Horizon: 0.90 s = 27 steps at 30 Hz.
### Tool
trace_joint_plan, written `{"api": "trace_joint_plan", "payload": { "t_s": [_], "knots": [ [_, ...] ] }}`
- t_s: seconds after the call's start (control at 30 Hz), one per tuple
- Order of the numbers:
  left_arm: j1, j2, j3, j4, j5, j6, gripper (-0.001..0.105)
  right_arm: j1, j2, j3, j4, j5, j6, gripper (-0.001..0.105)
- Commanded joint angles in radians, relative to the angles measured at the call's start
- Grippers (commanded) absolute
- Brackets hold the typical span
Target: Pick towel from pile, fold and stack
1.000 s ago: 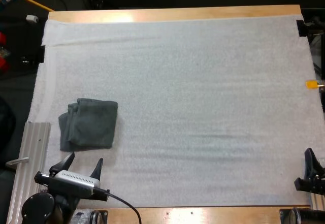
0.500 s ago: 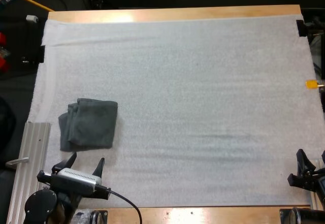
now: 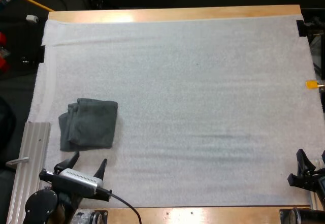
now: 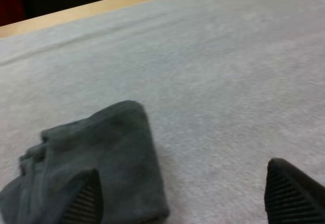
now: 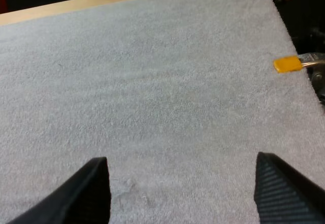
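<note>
A folded dark grey-green towel (image 3: 89,124) lies on the white mat (image 3: 193,97) near its left edge, with its loose layered edges toward the left. My left gripper (image 3: 87,161) hovers just short of the towel's near edge, open, with nothing between its fingers. In the left wrist view the towel (image 4: 96,168) lies just ahead of one fingertip (image 4: 84,198). My right gripper (image 3: 311,159) stands open at the mat's near right corner, over bare mat (image 5: 167,107).
A ribbed aluminium rail (image 3: 31,158) runs along the table's left side beside the towel. The wooden table edge (image 3: 172,13) borders the far side of the mat. A black clamp (image 3: 301,28) sits at the far right corner.
My left gripper has moved slightly to the right. My right gripper moved a little left half a second back and has held still since. The towel has not moved.
</note>
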Motion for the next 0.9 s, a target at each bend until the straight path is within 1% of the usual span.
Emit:
{"api": "trace_joint_plan", "payload": {
  "t_s": [0.0,0.07,0.87],
  "knots": [
    [-0.016,-0.14,-0.004,-0.015,0.004,-0.004,0.064,0.001,-0.037,-0.003,-0.009,-0.008,-0.002,0.059],
    [-0.029,-0.142,-0.004,-0.015,0.004,-0.004,0.064,0.001,-0.037,-0.003,-0.009,-0.008,-0.002,0.059],
    [-0.029,-0.141,-0.004,-0.015,0.004,-0.004,0.064,0.001,-0.037,-0.003,-0.009,-0.008,-0.002,0.059]
  ]
}}
